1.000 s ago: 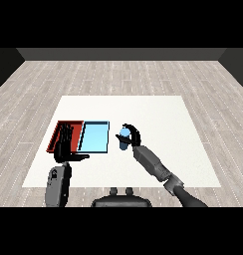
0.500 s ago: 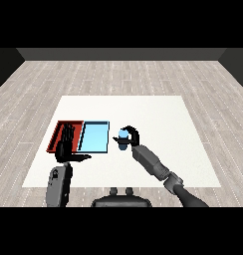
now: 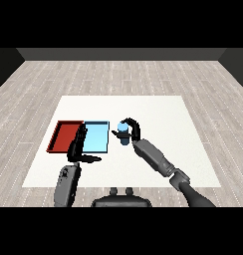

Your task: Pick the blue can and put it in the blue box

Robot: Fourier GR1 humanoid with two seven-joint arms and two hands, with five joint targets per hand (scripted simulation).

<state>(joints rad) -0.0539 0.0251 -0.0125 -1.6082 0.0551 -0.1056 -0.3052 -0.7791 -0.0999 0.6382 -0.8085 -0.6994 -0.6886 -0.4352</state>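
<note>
Blue can (image 3: 123, 134) is in our right hand (image 3: 134, 130), fingers curled round it, just right of the blue tray (image 3: 96, 138). It looks lifted, hard to say. We're mid-carry; next, swing left over the tray and lower it in.

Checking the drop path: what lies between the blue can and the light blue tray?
Nothing but bare white table, in the head view. The blue can, held in the right hand, sits just right of the light blue tray.
</note>
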